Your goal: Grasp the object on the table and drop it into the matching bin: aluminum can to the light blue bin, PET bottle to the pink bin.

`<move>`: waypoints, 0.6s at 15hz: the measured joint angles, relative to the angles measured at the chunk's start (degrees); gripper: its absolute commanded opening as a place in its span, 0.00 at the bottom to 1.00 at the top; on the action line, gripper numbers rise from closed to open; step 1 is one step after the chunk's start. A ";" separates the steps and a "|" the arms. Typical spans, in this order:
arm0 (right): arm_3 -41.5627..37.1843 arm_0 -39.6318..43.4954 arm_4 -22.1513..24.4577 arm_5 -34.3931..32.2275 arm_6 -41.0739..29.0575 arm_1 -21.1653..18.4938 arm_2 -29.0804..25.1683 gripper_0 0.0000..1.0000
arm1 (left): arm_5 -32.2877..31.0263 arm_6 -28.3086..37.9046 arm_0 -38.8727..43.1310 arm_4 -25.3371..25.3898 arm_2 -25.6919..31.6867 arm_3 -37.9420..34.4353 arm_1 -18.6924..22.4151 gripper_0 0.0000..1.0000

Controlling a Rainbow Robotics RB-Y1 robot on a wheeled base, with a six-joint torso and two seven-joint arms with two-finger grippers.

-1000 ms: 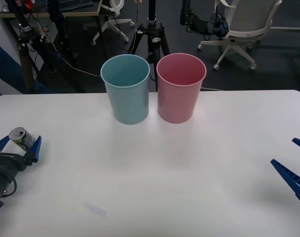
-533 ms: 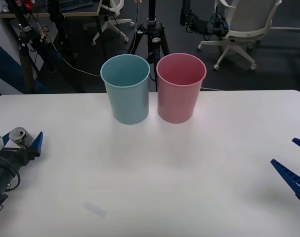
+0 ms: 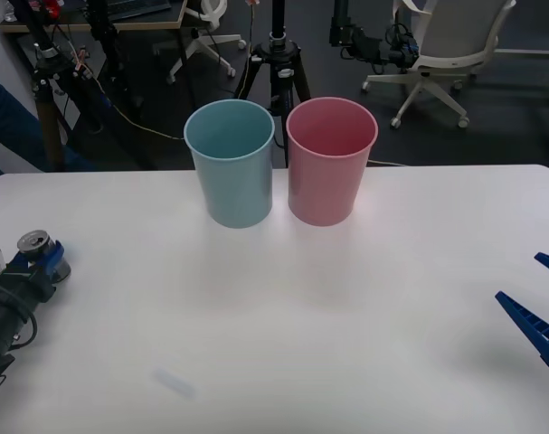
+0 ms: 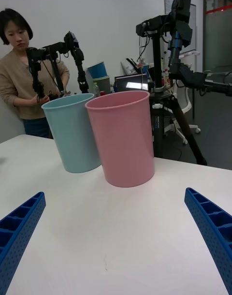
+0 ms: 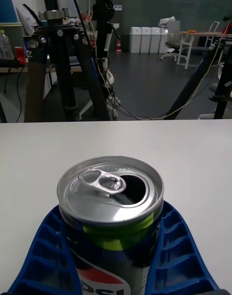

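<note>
The aluminum can point(image 3: 33, 242), dark with a silver opened top, stands upright at the far left of the white table point(image 3: 283, 307). My left gripper point(image 3: 37, 260) is shut on it, and in the left wrist view the blue fingers point(image 5: 46, 249) press both sides of the can point(image 5: 111, 198). The light blue bin point(image 3: 230, 163) and the pink bin point(image 3: 331, 160) stand side by side at the table's far middle. My right gripper point(image 3: 538, 312) hangs open at the right edge, its fingers wide apart around nothing point(image 4: 116, 242), facing the pink bin point(image 4: 123, 138) and the light blue bin point(image 4: 72, 133).
A camera tripod point(image 3: 276, 63) stands just behind the bins, with office chairs and stands farther back. A person stands beyond the table in the right wrist view, touching nothing of the task. A faint mark point(image 3: 176, 383) lies near the table's front left.
The left fingers, open around the can a second ago, have closed onto it. The right arm and both bins have not moved.
</note>
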 measured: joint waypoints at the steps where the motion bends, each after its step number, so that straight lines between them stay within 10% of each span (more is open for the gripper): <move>1: 0.00 0.00 0.00 0.00 0.00 0.00 0.00 1.00 | -0.37 0.02 0.00 0.02 0.00 0.00 0.00 0.00; 9: 0.00 0.00 0.00 0.00 0.00 0.00 0.00 1.00 | -5.02 1.24 3.64 0.02 -0.68 -5.06 0.81 0.00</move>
